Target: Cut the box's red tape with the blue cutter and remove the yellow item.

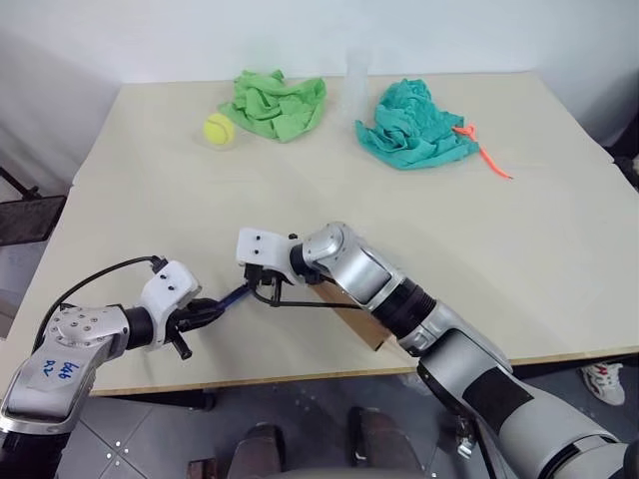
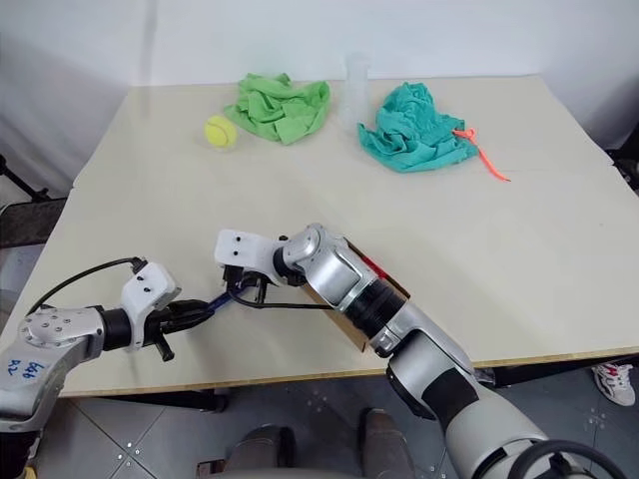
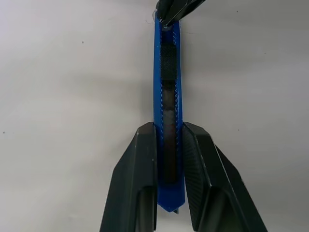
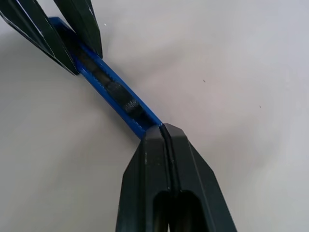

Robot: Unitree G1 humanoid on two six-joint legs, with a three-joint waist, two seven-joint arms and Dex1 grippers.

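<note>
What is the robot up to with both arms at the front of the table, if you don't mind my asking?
The left gripper holds the blue cutter above the table. The left gripper clamps one end of it between its fingers, and the right gripper is shut at the other end. The box lies under the right arm, mostly hidden. At the far side lie a tennis ball, a green cloth and a teal cloth.
</note>
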